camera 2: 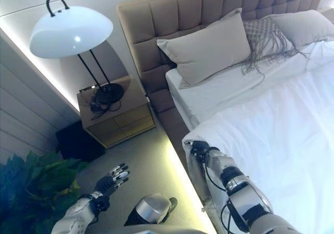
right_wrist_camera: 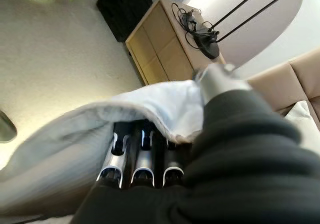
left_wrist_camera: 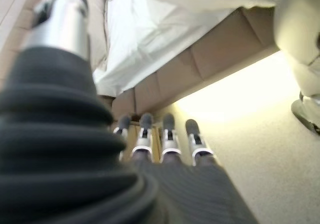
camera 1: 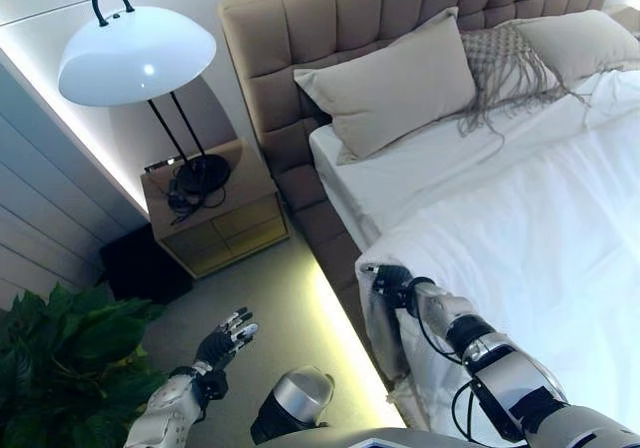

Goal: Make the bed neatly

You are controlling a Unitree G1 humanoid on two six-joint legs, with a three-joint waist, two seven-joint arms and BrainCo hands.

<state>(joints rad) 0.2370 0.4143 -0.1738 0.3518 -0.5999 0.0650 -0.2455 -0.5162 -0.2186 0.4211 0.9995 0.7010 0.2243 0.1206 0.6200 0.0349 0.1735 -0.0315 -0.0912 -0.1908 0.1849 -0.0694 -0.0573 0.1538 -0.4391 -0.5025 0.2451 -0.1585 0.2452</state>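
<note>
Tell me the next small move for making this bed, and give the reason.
Probably open the right hand and let go of the white duvet corner. Its fingers are curled in the cloth at the bed's edge, and the duvet lies over the mattress. The left hand hangs open over the floor.

The bed [camera 1: 560,258] fills the right side, its headboard [camera 1: 330,38] at the far end. Two pillows [camera 1: 390,88] lean on the headboard with a fringed cushion [camera 1: 500,58] between them. The duvet [camera 1: 530,228] lies over the mattress, and the right hand [camera 1: 392,286] grips its near-left corner. Left of the bed stands a nightstand [camera 1: 215,218] with a lamp [camera 1: 135,53] on it. A plant [camera 1: 60,368] is at near left, and the left hand [camera 1: 225,343] hangs over the floor [camera 1: 280,308] beside the plant.
</note>
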